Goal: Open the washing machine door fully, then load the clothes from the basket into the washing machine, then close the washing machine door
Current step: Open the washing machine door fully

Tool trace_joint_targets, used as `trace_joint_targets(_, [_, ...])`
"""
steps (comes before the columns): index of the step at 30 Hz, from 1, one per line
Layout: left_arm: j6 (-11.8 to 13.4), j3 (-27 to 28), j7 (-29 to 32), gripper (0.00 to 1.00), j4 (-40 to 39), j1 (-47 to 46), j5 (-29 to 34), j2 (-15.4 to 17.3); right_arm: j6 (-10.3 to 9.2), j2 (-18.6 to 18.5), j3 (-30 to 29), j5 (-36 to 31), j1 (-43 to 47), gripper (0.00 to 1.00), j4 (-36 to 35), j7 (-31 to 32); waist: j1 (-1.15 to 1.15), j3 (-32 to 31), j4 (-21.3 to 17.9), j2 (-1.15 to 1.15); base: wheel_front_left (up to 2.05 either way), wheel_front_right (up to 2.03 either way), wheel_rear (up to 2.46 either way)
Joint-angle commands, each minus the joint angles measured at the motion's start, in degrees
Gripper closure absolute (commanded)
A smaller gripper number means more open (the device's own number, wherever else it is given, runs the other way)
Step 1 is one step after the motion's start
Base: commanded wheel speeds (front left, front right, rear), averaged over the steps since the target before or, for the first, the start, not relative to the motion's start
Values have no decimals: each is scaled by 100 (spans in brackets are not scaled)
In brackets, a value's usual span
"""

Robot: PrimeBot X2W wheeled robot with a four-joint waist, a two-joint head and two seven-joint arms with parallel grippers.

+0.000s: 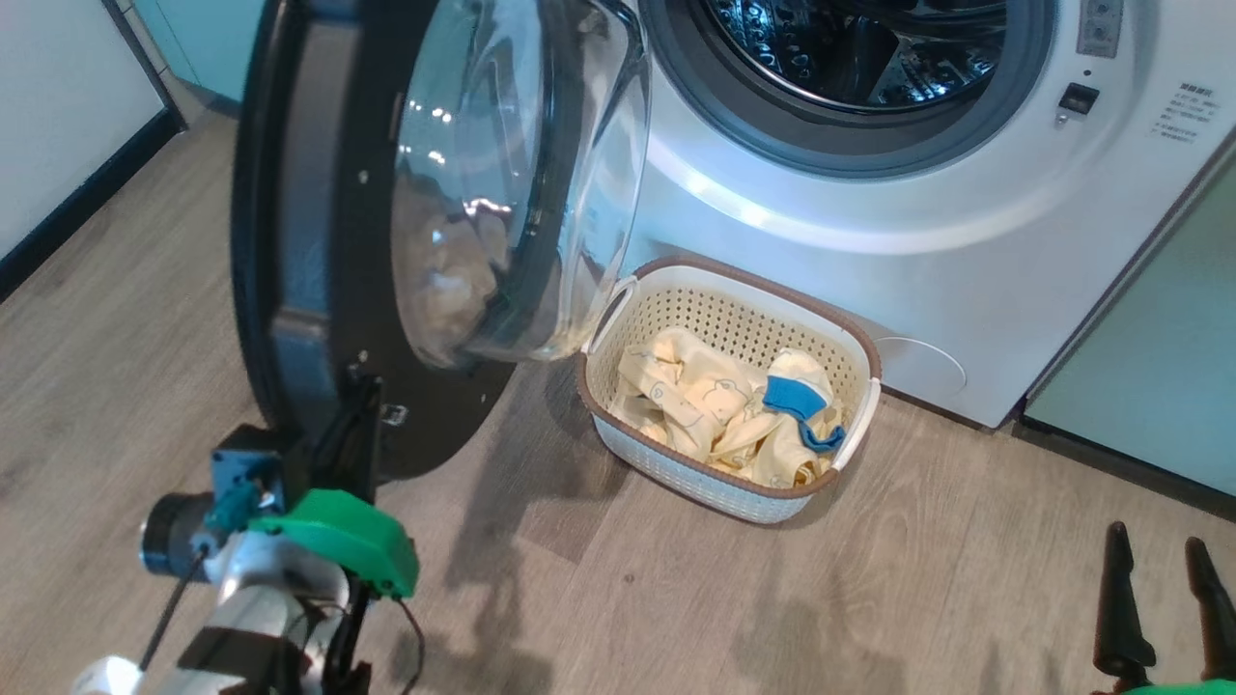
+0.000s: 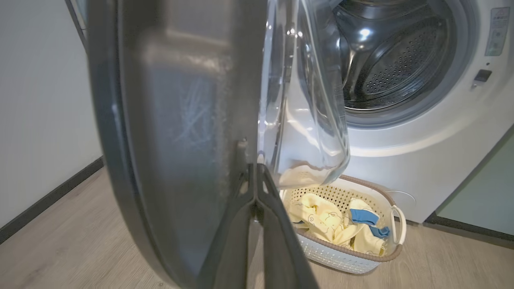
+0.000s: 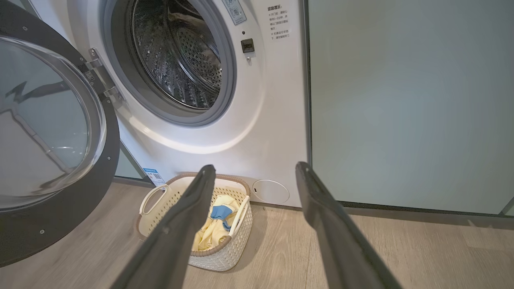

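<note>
Left wrist view: your left gripper (image 2: 255, 167) is clenched, tips against the inner rim of the washing machine door (image 2: 180, 120), so you're likely mid door-opening. Right gripper (image 3: 257, 168) is spread, empty. Next: push the door wider, then go for the clothes (image 1: 705, 401) in the basket (image 1: 676, 273) by the washer front.

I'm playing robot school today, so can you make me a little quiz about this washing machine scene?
1. True or false: the washing machine door is swung open.
2. Where are the clothes? A) in the drum B) in the basket C) on the floor
3. Fill in: the right gripper has its fingers ____.

Key: 1 true; 2 B; 3 open.
</note>
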Motion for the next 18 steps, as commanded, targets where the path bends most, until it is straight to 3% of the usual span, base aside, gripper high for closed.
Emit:
trace_joint_targets(1, [5, 356, -99, 100, -63, -307, -52, 218, 25, -87, 83, -79, -95, 0, -192, -30, 0, 16, 3, 0, 0, 0, 0])
trace_joint_targets(18, [-354, 849, -971, 100, 1400, -1048, -309, 369, 25, -87, -35, -359, -145, 0, -320, -30, 0, 327, 96, 0, 0, 0, 0])
